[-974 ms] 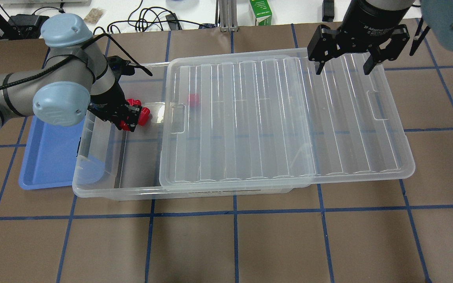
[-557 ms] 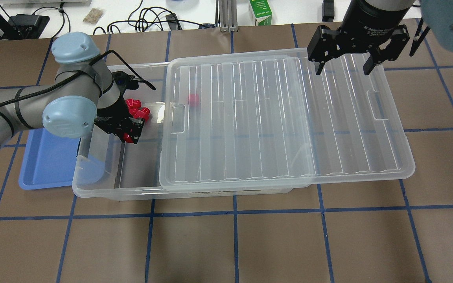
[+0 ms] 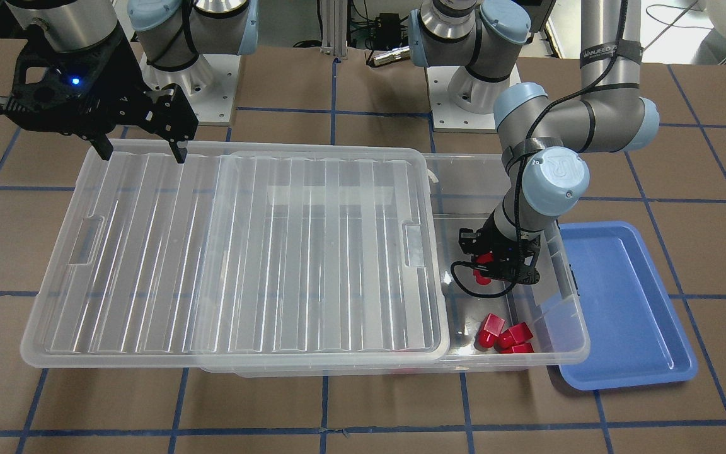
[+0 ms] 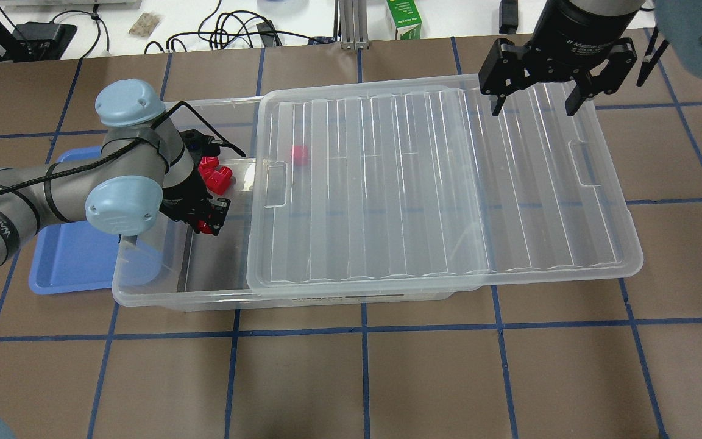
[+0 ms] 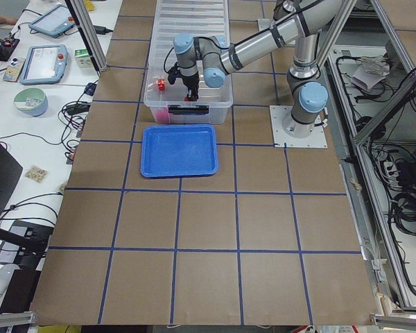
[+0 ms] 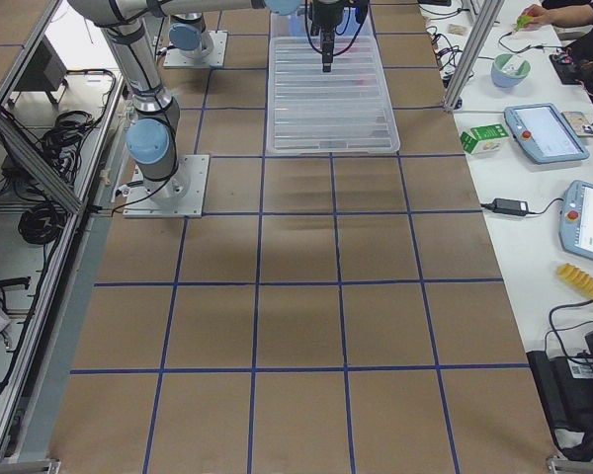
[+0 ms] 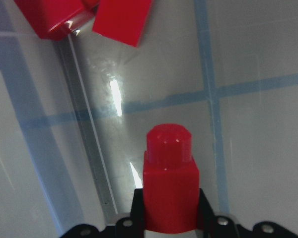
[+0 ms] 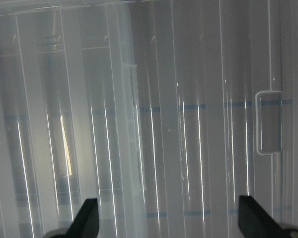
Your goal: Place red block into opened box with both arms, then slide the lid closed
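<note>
My left gripper [image 4: 209, 221] hangs inside the open left end of the clear box [image 4: 144, 297], shut on a red block [image 7: 169, 188] that points down at the box floor. Three more red blocks [image 4: 215, 174] lie clustered on the floor by the far wall, and another [image 4: 300, 153] shows through the lid. The ribbed clear lid [image 4: 448, 183] covers most of the box and overhangs its right end. My right gripper [image 4: 534, 105] hovers open over the lid's far right part, with nothing between its fingers [image 8: 87, 218].
A shallow blue tray [image 4: 64, 262] lies against the box's left end, partly under my left arm. Cables, a green carton [image 4: 404, 18] and other gear sit beyond the table's far edge. Brown mat with blue tape lines spreads in front of the box.
My left arm has carried the red block toward the table's near side, away from the cluster of blocks, still inside the box. The right gripper and the lid have stayed put.
</note>
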